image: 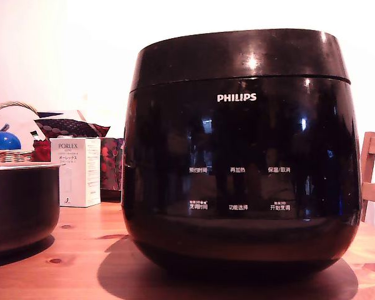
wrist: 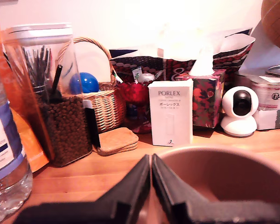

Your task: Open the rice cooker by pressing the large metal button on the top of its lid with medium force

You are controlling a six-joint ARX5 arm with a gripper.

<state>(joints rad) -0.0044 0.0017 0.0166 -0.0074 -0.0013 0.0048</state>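
Observation:
The rice cooker (image: pixel 240 169) fills the exterior view, glossy black with a white PHILIPS logo and white labels, standing on the wooden table (image: pixel 81 250). Its lid (image: pixel 237 59) sits down flat on the body. The metal button on the lid's top is hidden from this low angle. No part of the arm shows in the exterior view. In the wrist view my gripper (wrist: pixel 150 162) is shut, its two black fingers (wrist: pixel 130 186) meeting at the tips with nothing between them, over the rim of a brownish pot (wrist: pixel 224 172). The cooker is out of the wrist view.
A dark pot (image: pixel 19 206) with a pale rim stands at the exterior view's left, a white PORLEX box (image: pixel 77 170) and a wicker basket (image: pixel 9 153) behind it. The wrist view also shows a jar of beans (wrist: pixel 60 107), a water bottle (wrist: pixel 2 163), coasters (wrist: pixel 117 141) and a small white camera (wrist: pixel 239 111).

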